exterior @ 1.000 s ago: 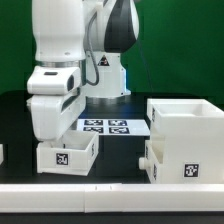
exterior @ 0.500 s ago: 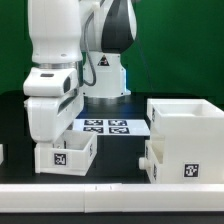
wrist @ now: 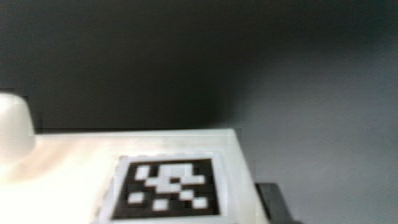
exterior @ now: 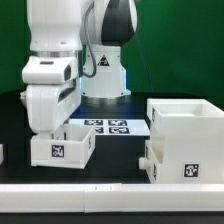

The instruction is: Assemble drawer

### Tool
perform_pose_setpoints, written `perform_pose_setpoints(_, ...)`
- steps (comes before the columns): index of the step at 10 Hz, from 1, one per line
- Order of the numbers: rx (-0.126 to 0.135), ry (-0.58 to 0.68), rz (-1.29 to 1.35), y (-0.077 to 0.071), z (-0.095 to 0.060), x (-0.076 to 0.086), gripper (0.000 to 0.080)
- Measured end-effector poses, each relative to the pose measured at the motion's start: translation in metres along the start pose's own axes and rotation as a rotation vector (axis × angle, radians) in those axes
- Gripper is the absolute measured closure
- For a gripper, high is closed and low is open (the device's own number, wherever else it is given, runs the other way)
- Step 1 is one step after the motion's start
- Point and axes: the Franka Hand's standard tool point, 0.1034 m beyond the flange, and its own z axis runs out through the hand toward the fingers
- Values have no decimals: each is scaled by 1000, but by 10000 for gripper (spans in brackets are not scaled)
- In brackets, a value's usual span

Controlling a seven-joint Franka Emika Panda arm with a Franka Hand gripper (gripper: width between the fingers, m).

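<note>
In the exterior view my gripper (exterior: 60, 128) reaches down into a small white tray (exterior: 62, 151) with a black-and-white tag on its front, at the exterior view's left. The tray hangs slightly tilted just above the black table and travels with the hand. The fingertips are hidden by the tray's wall. In the wrist view the tray's tagged white wall (wrist: 169, 185) fills the lower part, with one dark fingertip (wrist: 270, 205) beside it. The large boxy casing (exterior: 186, 125) stands at the exterior view's right, with a tag low on its front.
The marker board (exterior: 108, 126) lies flat on the black table between the tray and the casing. A small white part (exterior: 2, 153) shows at the exterior view's left edge. The robot's base (exterior: 105, 75) stands behind. A white ledge (exterior: 110, 195) runs along the front.
The hand and the small tray have moved together toward the exterior view's left and a little upward. The casing has not moved.
</note>
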Motion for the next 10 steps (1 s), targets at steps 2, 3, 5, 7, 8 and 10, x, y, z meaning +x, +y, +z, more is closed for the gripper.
perform_pose_setpoints(2, -13, -36, -88, 30, -27, 29, 762)
perform_pose_setpoints(3, -20, -49, -123, 34, -27, 45, 762)
perform_pose_setpoints(5, -5, -52, -123, 29, -21, 50, 761)
perform_pose_setpoints(7, -4, -52, -122, 28, -21, 50, 761)
perform_pose_setpoints(8, 1, -53, -126, 30, -22, 52, 761)
perform_pose_setpoints(10, 19, -50, -159, 39, -30, 69, 761)
